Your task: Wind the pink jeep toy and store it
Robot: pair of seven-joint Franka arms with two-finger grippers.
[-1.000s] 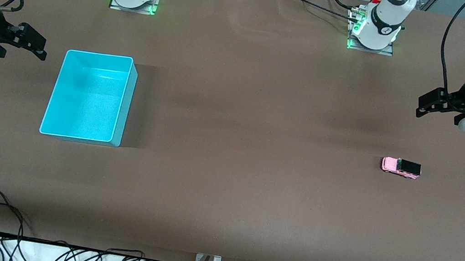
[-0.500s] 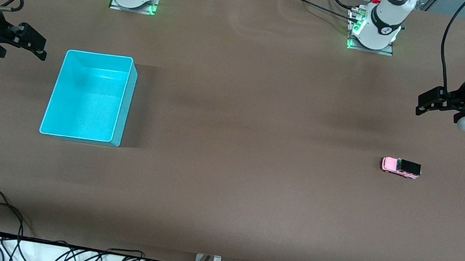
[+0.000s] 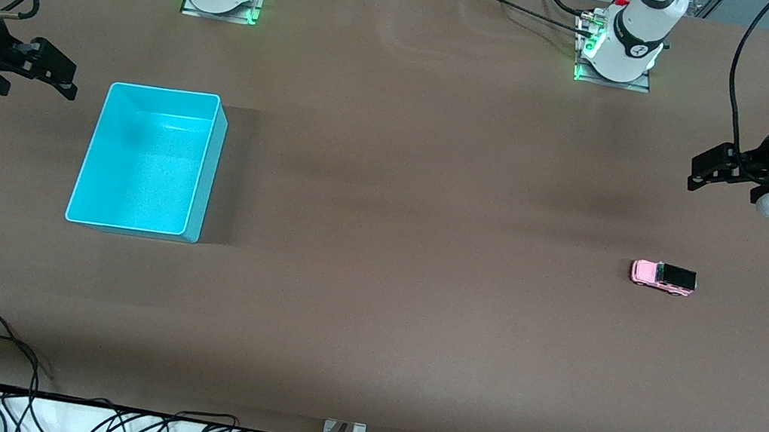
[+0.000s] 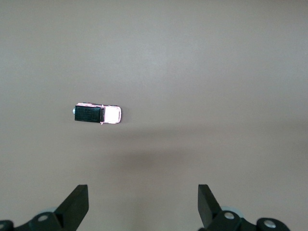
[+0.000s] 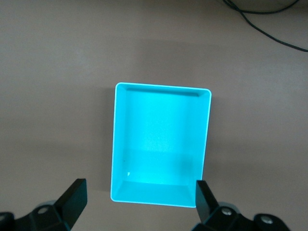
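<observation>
Contents of the table [image 3: 369,320], by count: 1 pink jeep toy [image 3: 663,277]; 1 turquoise bin [image 3: 147,160]; 2 robot arms, each ending in 1 two-finger gripper, giving 2 grippers in all, the left gripper [image 3: 704,168] and the right gripper [image 3: 59,74]; 2 green-lit arm bases along the table's edge.

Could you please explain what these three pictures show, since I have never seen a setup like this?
Two robot arms stand at a brown table. The wide picture looks down from across the table; the other two come from cameras on each arm's wrist. The left gripper hangs open over the table near the pink toy car, which its wrist camera sees. The right gripper hangs open beside the turquoise bin, which is empty and sits in the middle of its wrist view. Nothing is held yet.
</observation>
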